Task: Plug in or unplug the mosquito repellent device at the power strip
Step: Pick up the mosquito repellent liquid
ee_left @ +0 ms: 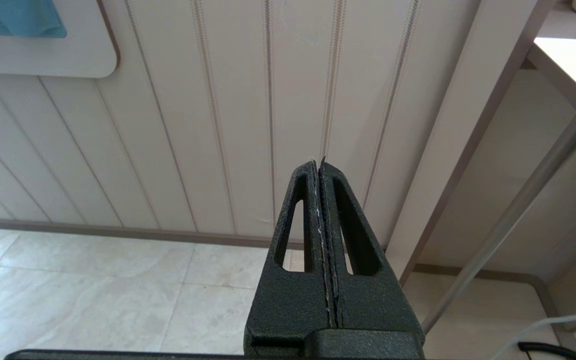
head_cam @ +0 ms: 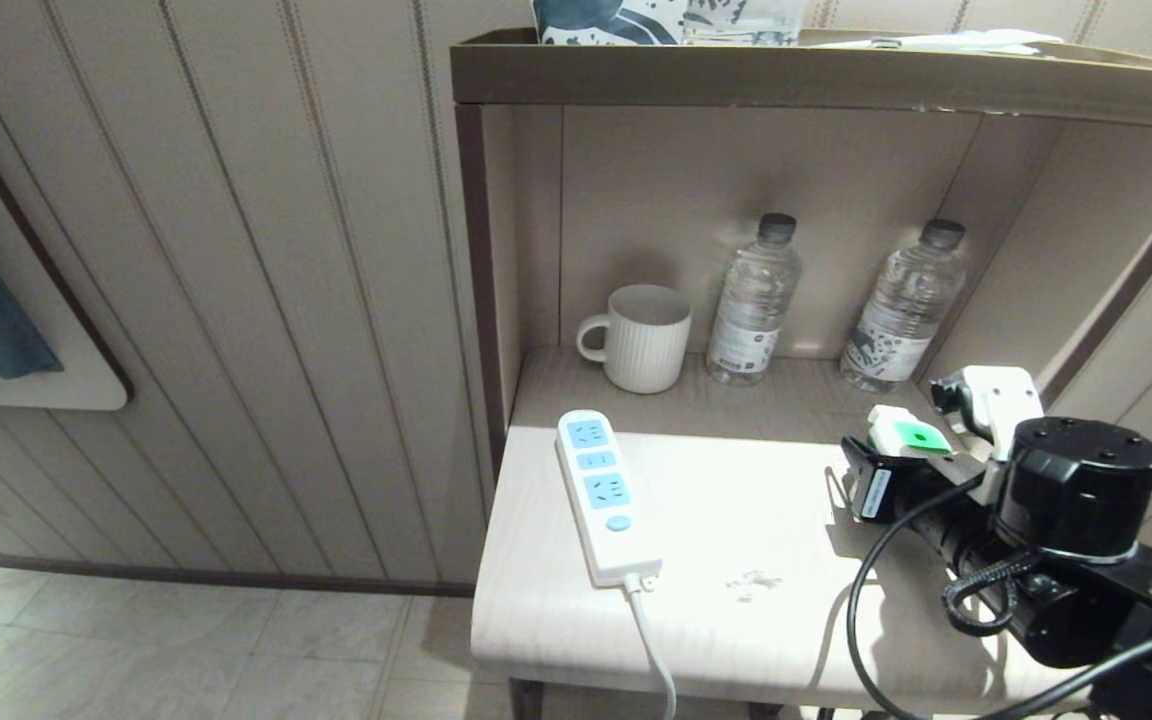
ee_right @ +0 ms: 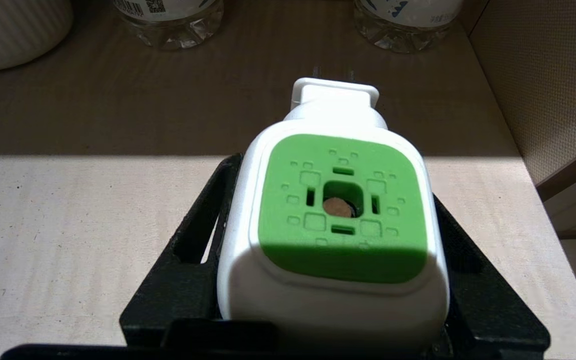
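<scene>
I see a panelled wall (head_cam: pixel 236 300) and tiled floor (head_cam: pixel 136 650) on my left, and a shelved nook (head_cam: pixel 736 80) ahead; below it the pale surface (head_cam: pixel 736 520) lies half in sunlight; at the back stand a ribbed mug (head_cam: pixel 641 337) and two water bottles (head_cam: pixel 754 300), clear of the work. The power strip (head_cam: pixel 601 495) lies along the surface's left edge, sockets up and all vacant, I judge for a plug pushed straight down. My right tool (head_cam: pixel 901 450) grips the mosquito repellent device (ee_right: pixel 340 210) by its white sides, green top up, prongs pointing away, well right of the strip; my left tool (ee_left: pixel 320 170) is pressed closed, parked low beside the surface.
</scene>
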